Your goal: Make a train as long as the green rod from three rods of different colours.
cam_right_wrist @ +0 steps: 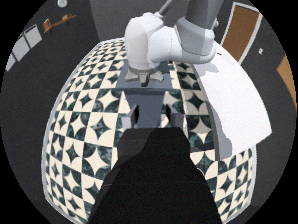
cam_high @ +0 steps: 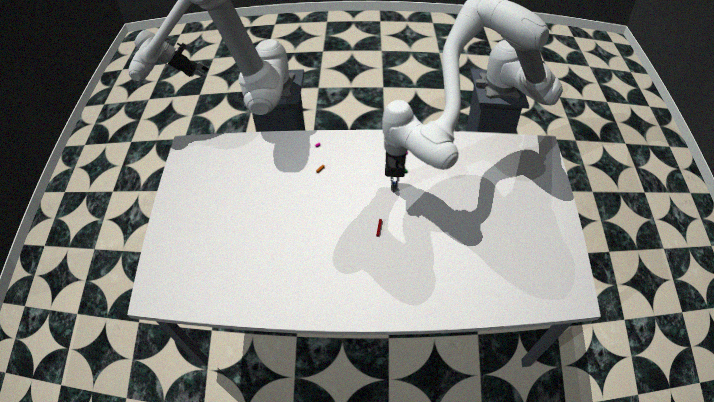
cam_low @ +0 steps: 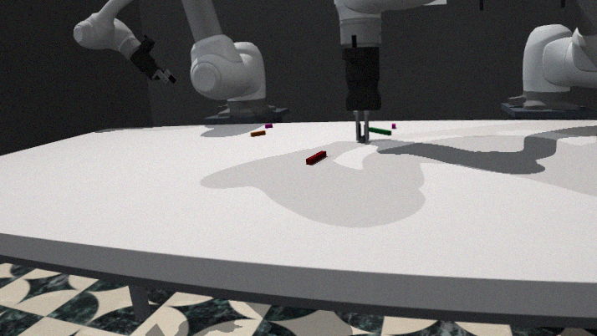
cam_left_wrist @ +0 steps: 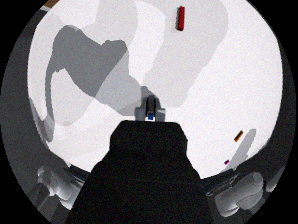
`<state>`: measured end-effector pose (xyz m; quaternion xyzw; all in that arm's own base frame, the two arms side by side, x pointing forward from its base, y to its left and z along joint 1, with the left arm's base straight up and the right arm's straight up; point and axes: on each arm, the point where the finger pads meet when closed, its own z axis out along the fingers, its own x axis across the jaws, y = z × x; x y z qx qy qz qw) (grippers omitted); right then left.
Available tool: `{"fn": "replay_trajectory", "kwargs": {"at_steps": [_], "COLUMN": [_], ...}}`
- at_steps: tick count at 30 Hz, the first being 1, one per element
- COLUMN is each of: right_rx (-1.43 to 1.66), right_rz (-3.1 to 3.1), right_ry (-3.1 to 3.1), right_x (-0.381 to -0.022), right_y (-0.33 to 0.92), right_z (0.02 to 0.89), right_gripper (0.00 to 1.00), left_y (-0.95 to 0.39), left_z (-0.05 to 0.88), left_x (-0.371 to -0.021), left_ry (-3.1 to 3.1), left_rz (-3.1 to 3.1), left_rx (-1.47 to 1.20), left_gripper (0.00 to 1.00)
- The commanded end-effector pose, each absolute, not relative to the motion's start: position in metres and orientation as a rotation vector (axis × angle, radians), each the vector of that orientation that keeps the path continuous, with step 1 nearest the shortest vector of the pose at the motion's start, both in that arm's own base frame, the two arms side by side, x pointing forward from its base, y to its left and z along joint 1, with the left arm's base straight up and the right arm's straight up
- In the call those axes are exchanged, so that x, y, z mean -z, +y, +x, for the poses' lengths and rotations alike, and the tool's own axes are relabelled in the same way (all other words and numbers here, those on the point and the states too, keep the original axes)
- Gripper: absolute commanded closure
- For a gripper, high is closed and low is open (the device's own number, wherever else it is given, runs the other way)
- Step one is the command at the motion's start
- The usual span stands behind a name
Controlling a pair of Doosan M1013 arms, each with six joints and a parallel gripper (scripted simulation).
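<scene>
My left gripper (cam_high: 394,186) (cam_low: 362,140) (cam_left_wrist: 151,103) points down at the table and is shut on the grey rod (cam_left_wrist: 150,116), with the small blue rod at one end of it. The red rod (cam_high: 379,227) (cam_low: 316,158) (cam_left_wrist: 181,18) lies flat in front of it. The green rod (cam_low: 380,131) lies just behind it, mostly hidden in the top view. A magenta rod (cam_low: 394,125) lies further back. Another magenta rod (cam_high: 318,145) (cam_low: 268,125) (cam_left_wrist: 227,162) and the orange rod (cam_high: 320,169) (cam_low: 257,133) (cam_left_wrist: 239,136) lie at the back left. My right gripper (cam_high: 201,70) (cam_low: 166,77) (cam_right_wrist: 152,110) is open and empty.
The white table (cam_high: 240,260) (cam_low: 125,192) (cam_right_wrist: 237,95) has its rear edge by the two arm pedestals. The right gripper hangs beyond the table's rear left corner. The left arm reaches over the rear right part of the table and casts shadows there.
</scene>
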<state>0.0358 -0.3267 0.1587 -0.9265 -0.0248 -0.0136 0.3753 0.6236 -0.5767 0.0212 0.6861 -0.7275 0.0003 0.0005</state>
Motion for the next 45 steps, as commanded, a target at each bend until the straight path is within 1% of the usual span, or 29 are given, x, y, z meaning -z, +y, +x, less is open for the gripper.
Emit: {"fn": "replay_trajectory", "kwargs": {"at_steps": [1, 20, 25, 31, 33, 37, 40, 45], "right_rx": [0.026, 0.026, 0.026, 0.026, 0.026, 0.026, 0.026, 0.026], "right_rz": [-2.356, -2.356, -2.356, -2.356, -2.356, -2.356, -2.356, -2.356], "right_ry": [-0.061, -0.061, -0.061, -0.061, -0.061, -0.061, -0.061, -0.061], "right_x": [-0.159, -0.159, -0.159, -0.159, -0.159, -0.159, -0.159, -0.159], "right_y": [-0.323, -0.323, -0.323, -0.323, -0.323, -0.323, -0.323, -0.323], "right_z": [0.033, 0.033, 0.033, 0.033, 0.033, 0.033, 0.033, 0.033], "right_gripper": [0.00, 0.00, 0.00, 0.00, 0.00, 0.00, 0.00, 0.00], "left_y": [-0.574, -0.574, -0.575, -0.575, -0.575, -0.575, -0.575, -0.575], "left_z": [0.625, 0.625, 0.627, 0.626, 0.626, 0.626, 0.626, 0.626], "left_x": [-0.018, -0.021, -0.044, -0.088, -0.088, -0.114, -0.123, -0.124], "left_ry": [-2.287, -2.287, -2.287, -2.287, -2.287, -2.286, -2.286, -2.286], "left_rz": [2.156, 2.156, 2.156, 2.156, 2.156, 2.156, 2.156, 2.156], "left_rx": [-0.002, -0.001, -0.006, -0.006, -0.006, -0.006, -0.006, -0.005], "left_gripper": [0.76, 0.76, 0.76, 0.76, 0.76, 0.76, 0.76, 0.76]}}
